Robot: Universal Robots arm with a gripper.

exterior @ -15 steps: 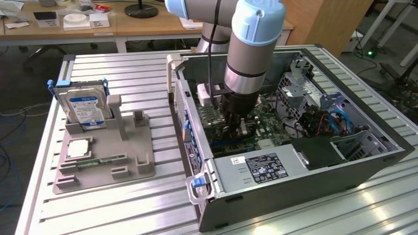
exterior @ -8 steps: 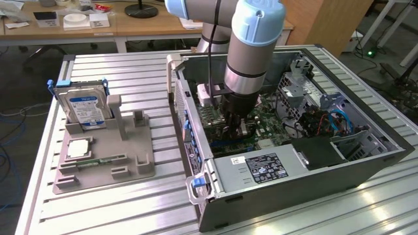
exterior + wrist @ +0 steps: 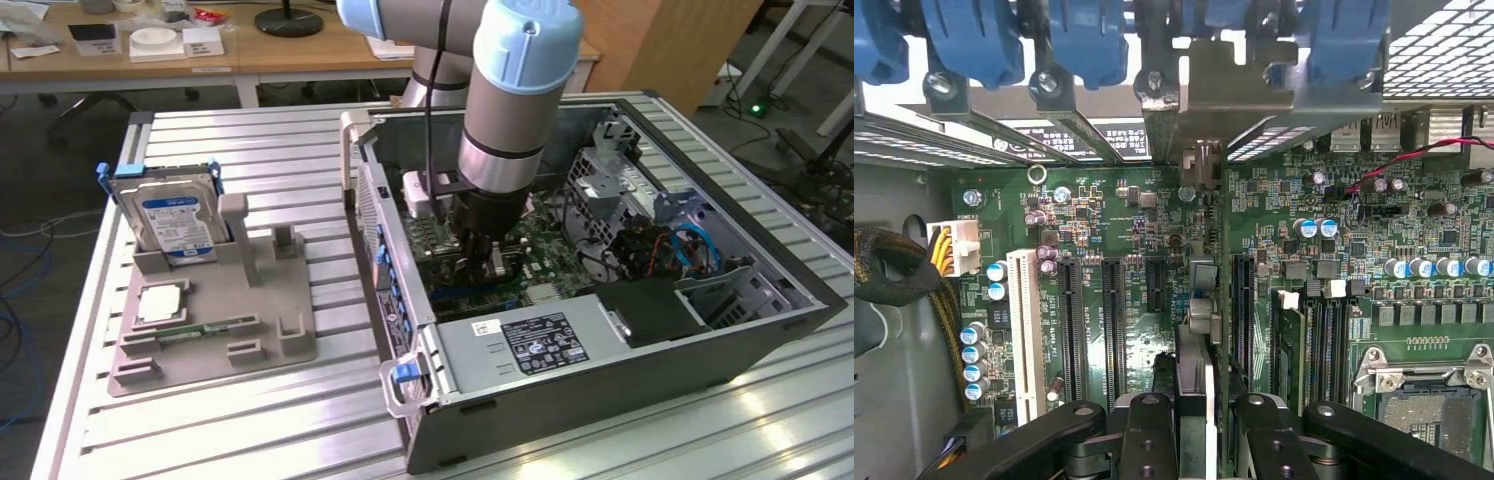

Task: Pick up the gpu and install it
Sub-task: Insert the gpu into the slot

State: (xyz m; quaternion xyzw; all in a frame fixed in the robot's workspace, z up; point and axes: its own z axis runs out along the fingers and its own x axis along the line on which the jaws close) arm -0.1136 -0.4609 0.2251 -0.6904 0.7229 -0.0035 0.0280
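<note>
- tabletop: ribbed bare metal, satin, with pale glare
- computer case: dark grey painted sheet metal, matt, perforated in places
- motherboard: glossy green circuit board
- gpu: green board edge, bright bare-metal bracket
- gripper: matt black jaws
- holder tray: dull grey plastic
- hard drive: silver metal, glossy label

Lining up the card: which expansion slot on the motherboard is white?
The long slot farthest from the held gpu, beside the blue capacitors; the other slots are black.
</note>
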